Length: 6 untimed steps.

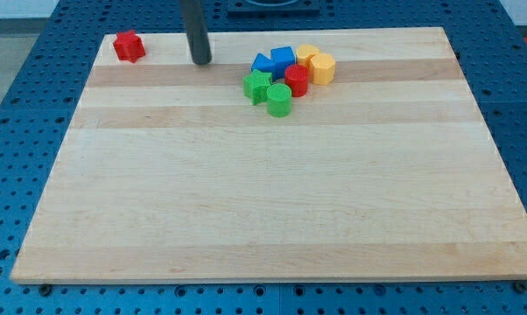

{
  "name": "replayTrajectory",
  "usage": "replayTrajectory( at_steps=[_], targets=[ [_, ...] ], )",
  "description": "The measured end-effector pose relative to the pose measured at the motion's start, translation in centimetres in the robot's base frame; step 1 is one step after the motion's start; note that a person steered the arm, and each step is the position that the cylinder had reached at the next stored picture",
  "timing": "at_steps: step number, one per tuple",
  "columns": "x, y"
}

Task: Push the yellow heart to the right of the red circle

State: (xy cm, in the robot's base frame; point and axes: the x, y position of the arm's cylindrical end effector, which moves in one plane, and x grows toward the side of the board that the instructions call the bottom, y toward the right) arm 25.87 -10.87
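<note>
My tip [201, 61] rests on the wooden board [263, 192] near the view's top, left of a tight cluster of blocks. In the cluster, the red circle [297, 79] stands in the middle. A yellow block [306, 53], seemingly the heart, lies just above it, partly hidden. A yellow hexagon [322, 68] touches the red circle on its right. The tip is about 60 px left of the nearest block and touches none.
Two blue blocks [263, 63] [283, 58] sit at the cluster's upper left. A green star-like block [256, 87] and a green cylinder [279, 100] sit at its lower left. A red block [129, 45] lies alone at the board's top-left corner.
</note>
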Motion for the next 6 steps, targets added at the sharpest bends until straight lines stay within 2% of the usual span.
replayTrajectory(
  at_steps=[2, 3, 4, 5, 6],
  targets=[
    [1.1, 5.1],
    [2.5, 5.2],
    [-0.1, 6.3],
    [-3.2, 10.4],
    [-2.0, 15.0]
  ],
)
